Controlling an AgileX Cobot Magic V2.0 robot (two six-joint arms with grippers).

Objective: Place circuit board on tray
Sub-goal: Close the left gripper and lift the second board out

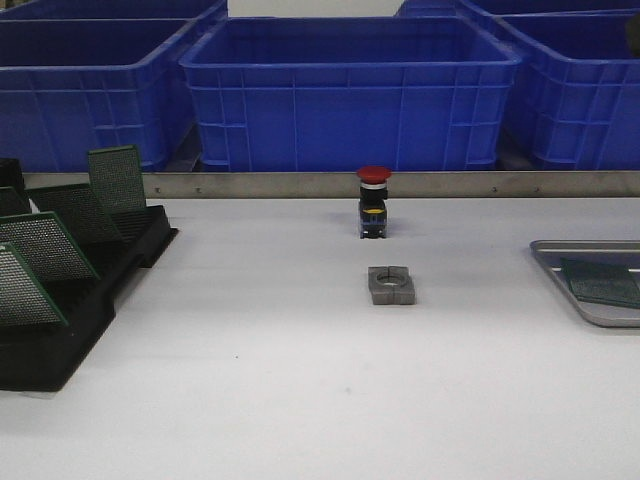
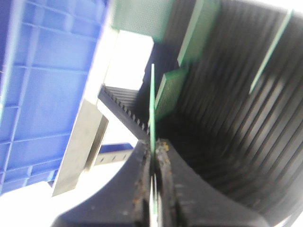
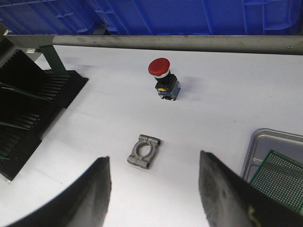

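Bins (image 1: 350,90) blue, lined behind table. Rack (image 1: 60,300) black, slotted so boards stand on edge, at table's left. Tray (image 1: 590,285) at right edge, one board (image 1: 603,281) already flat inside. Left gripper (image 2: 154,151) clamped on circuit board (image 2: 152,101) edge-on above rack, likely for lift-out. Right gripper (image 3: 154,182) spread wide, holding nothing, on near side of clamp block (image 3: 143,152).
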